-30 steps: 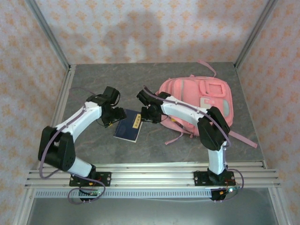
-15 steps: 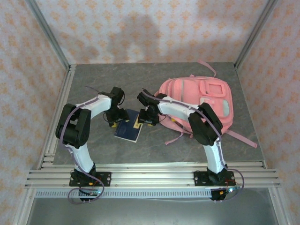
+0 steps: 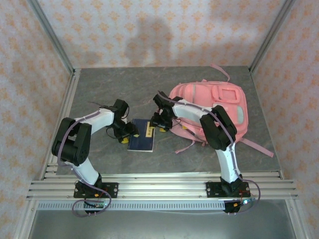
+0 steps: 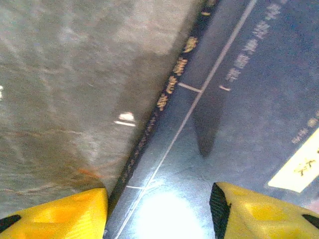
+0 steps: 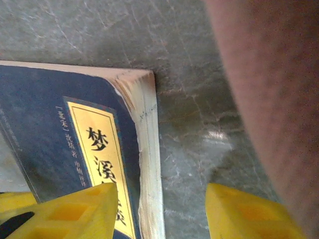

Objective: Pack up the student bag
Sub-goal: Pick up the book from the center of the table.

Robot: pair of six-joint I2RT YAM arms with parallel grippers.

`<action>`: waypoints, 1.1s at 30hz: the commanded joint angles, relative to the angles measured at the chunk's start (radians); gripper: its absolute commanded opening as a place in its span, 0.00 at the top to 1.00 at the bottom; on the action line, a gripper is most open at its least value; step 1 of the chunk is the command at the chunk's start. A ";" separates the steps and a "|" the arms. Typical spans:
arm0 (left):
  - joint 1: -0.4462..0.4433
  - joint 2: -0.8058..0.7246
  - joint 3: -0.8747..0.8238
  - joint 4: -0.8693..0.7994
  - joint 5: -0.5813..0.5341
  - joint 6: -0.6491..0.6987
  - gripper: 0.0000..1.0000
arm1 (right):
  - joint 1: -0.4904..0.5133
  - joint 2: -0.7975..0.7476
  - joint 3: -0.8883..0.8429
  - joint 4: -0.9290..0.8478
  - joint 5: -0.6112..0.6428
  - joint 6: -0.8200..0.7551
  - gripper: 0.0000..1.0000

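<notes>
A pink backpack (image 3: 227, 99) is seen lying flat on the right half of the grey marbled tabletop (image 3: 99, 84), towards the far side, front pockets facing up and a pale mint patch (image 3: 240, 114) at its right side. One pink strap (image 3: 259, 148) is stretched out over the tabletop towards the near right.

Just left of the backpack a dark blue book (image 3: 141, 138) is laid flat, cover up, apart from the bag. It is flanked by both arms. The left gripper (image 3: 127, 135) is held low at the book's left edge, and the right gripper (image 3: 160, 125) is held low at its far right corner, between book and backpack.

In the left wrist view the jaws are spread apart: one yellow fingertip (image 4: 65, 214) is placed over bare tabletop and the other over the cover, with the spine and its gold lettering between them. Nothing is gripped.

In the right wrist view the jaws are likewise spread apart and nothing is gripped. One yellow fingertip (image 5: 65, 214) is set over the cover, beside a yellow title label (image 5: 102, 149) printed with dark characters, and the other over the tabletop. The worn page edge of the book is seen between them, and pink fabric is seen at the right of that view.
</notes>
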 commanded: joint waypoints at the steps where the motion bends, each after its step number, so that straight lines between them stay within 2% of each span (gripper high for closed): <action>1: -0.020 -0.031 -0.034 0.037 0.121 0.006 0.44 | 0.006 0.067 0.010 -0.005 -0.095 -0.038 0.52; 6: -0.028 -0.003 -0.054 0.077 0.170 0.007 0.50 | 0.025 0.103 0.027 -0.002 -0.187 -0.079 0.53; 11: -0.039 0.033 -0.020 0.067 0.154 0.019 0.57 | 0.043 0.084 0.035 0.019 -0.290 -0.112 0.55; 21: -0.042 0.065 0.024 -0.017 0.087 0.081 0.62 | 0.041 0.006 0.012 0.007 -0.345 -0.129 0.63; 27: -0.042 0.062 0.015 -0.026 0.076 0.090 0.62 | 0.042 -0.023 -0.012 0.039 -0.380 -0.104 0.76; 30: -0.042 0.053 0.028 -0.055 0.053 0.104 0.62 | 0.041 -0.034 -0.014 0.036 -0.376 -0.105 0.85; 33: -0.042 0.032 0.039 -0.078 0.039 0.112 0.63 | 0.040 -0.044 -0.015 0.030 -0.358 -0.105 0.90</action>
